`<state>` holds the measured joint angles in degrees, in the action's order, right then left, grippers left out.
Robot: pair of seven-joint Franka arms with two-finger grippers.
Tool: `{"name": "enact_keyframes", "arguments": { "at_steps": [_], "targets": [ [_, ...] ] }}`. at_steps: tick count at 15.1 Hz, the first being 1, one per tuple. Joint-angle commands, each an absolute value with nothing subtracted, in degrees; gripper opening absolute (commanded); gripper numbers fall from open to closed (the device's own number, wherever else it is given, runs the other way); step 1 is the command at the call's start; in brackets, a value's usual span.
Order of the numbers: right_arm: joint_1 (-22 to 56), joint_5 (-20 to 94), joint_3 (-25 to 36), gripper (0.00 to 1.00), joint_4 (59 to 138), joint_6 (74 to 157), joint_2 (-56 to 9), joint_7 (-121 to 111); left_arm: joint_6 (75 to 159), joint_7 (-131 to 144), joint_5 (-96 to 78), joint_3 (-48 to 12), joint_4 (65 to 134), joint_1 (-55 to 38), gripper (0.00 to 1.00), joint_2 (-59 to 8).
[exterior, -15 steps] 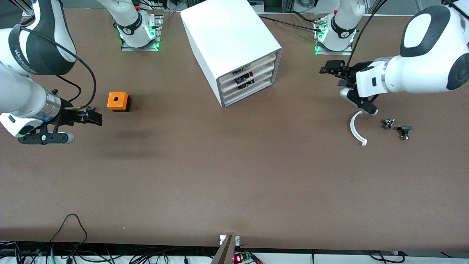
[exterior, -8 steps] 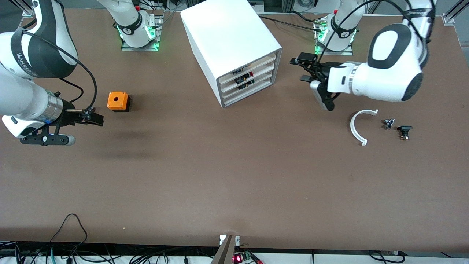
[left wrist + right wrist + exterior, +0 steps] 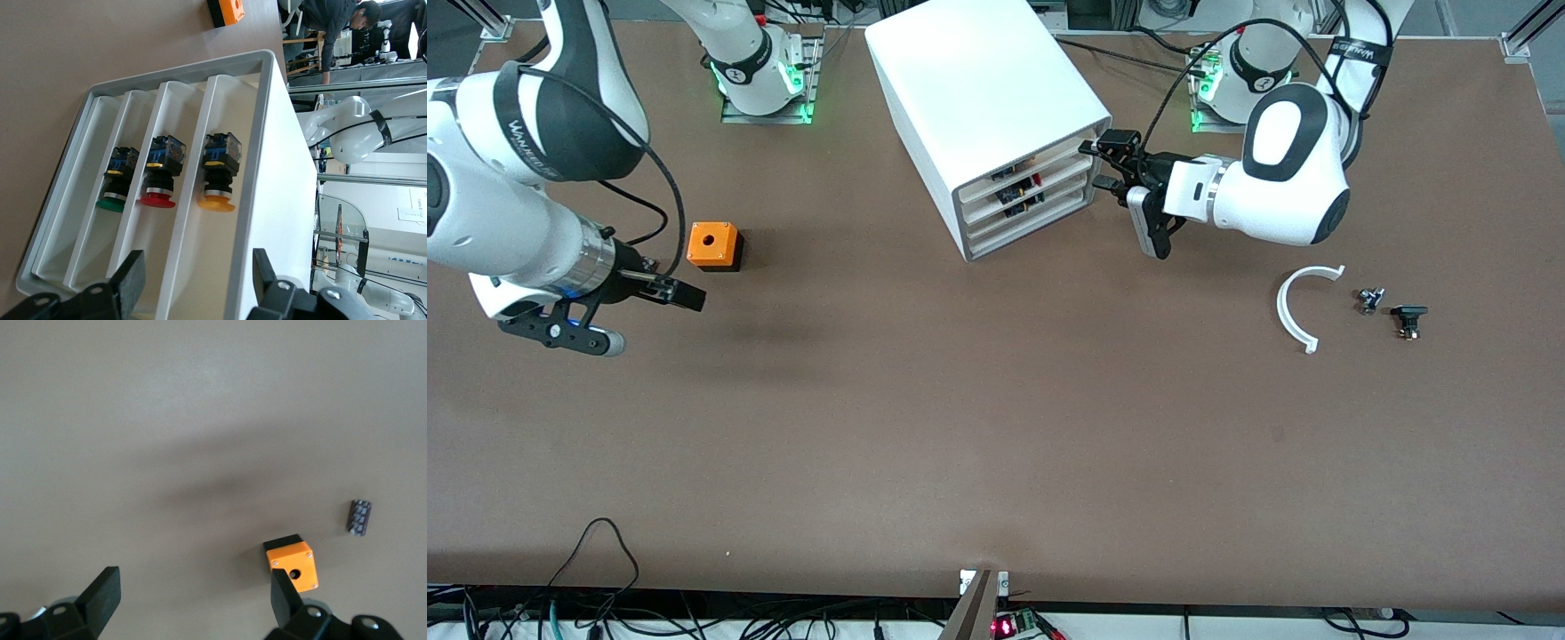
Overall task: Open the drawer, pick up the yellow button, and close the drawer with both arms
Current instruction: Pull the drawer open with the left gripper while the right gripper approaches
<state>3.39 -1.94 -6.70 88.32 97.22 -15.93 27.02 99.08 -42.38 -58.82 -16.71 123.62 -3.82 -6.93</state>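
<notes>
Left gripper (image 3: 1107, 160) at the drawer (image 3: 1049, 153), drawer not opened yet.
I see its fingers spread, empty, right at the cabinet (image 3: 985, 107) front by the top drawer, whose strip runs lengthwise across the jaws. Button (image 3: 219, 175) sits inside. Right gripper (image 3: 680, 293) released too, moving over bare table near the cube (image 3: 713, 245), well apart. Arm reads "WANHEO"-ish, can't confirm.
</notes>
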Motion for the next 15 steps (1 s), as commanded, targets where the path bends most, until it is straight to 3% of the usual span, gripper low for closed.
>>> {"name": "enact_keyframes", "arguments": {
  "at_steps": [1,6,10,13,15],
  "targets": [
    [4.83,-1.14,-6.68,1.00,86.14,96.94,-17.05,34.25,100.63,-47.81,-62.22,-17.05,125.94,-3.60,0.67,-8.96],
    [7.12,3.15,-6.68,1.00,82.71,96.50,-18.98,47.44,104.50,-51.42,-67.76,-21.88,129.55,-3.43,0.62,-10.10],
    [8.26,3.34,-6.68,1.00,80.78,95.98,-19.25,54.04,104.41,-55.45,-67.94,-22.67,129.81,-3.52,0.50,-12.74],
    [8.88,4.74,-6.68,1.00,79.20,95.80,-19.34,58.26,104.33,-55.63,-67.94,-23.37,130.08,-3.52,0.23,-12.92],
    [9.84,5.80,-6.68,1.00,77.27,95.54,-19.95,61.16,104.59,-55.72,-67.94,-24.25,130.08,-3.52,0.14,-12.92]
  ]
}}
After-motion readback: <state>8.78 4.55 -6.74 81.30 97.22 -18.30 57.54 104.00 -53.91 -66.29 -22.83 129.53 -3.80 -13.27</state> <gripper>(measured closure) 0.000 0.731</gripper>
